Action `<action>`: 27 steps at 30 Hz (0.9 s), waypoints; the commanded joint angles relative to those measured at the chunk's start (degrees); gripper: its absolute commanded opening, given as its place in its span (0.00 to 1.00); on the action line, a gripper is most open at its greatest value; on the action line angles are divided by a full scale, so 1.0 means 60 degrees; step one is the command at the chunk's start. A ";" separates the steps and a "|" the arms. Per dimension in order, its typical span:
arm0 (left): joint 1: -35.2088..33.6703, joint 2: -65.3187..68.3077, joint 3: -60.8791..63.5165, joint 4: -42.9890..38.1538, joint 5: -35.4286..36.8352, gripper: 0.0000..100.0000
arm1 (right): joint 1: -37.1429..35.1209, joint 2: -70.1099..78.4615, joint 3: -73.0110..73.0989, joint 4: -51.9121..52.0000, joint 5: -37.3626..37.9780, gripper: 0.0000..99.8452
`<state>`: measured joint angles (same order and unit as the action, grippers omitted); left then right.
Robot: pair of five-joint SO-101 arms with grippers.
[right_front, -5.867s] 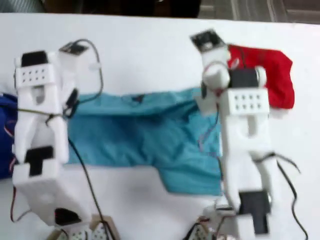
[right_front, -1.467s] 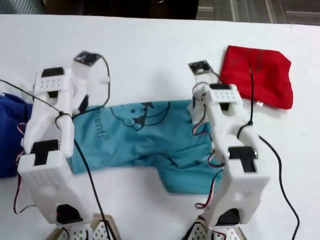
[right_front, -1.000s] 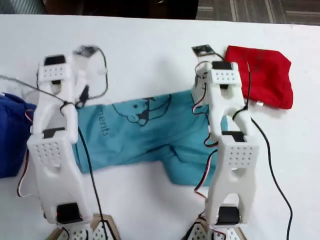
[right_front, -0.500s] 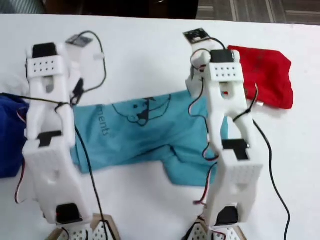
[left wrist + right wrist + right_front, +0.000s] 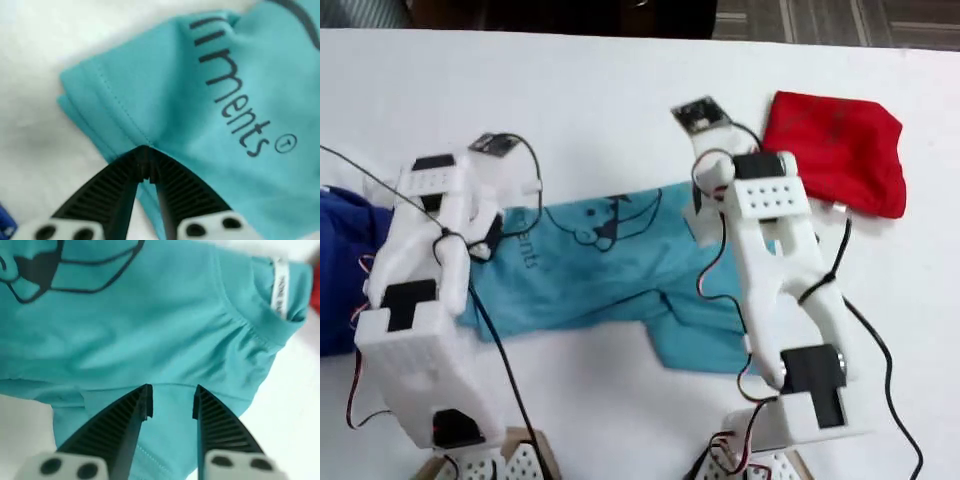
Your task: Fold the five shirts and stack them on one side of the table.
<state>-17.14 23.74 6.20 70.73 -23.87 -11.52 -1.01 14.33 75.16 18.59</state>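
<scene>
high view, teal shirt: lies crosswise mid-table, print up, btwn left arm and right arm; near edge rumpled.
high view, red shirt: folded, far right, just beside the teal one's collar end.
high view, blue shirt: bunched at the left edge, looks unfolded.
left wrist view, left gripper: jaws closed, pinching teal hem by the lettering.
right wrist view, right gripper: jaws apart, nothing held, tips over teal cloth near the neck label.
step, my read: getting a 2nd grip so both ends lift together for a fold.
doing it well: right jaws shd go straight down and bite both layers at the shoulder seam, not one ply; keep the left pinch firm; then lift both ends level and w/ light tension so the fold line runs straight.
</scene>
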 commanded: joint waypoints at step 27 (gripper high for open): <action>-0.1187 0.3824 -1.0630 0.5319 -0.0293 0.02 | -0.0037 -0.1692 0.2154 -0.2132 0.0073 0.14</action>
<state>-23.03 51.78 -57.98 101.23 -24.92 -11.52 -4.88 27.43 60.22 18.59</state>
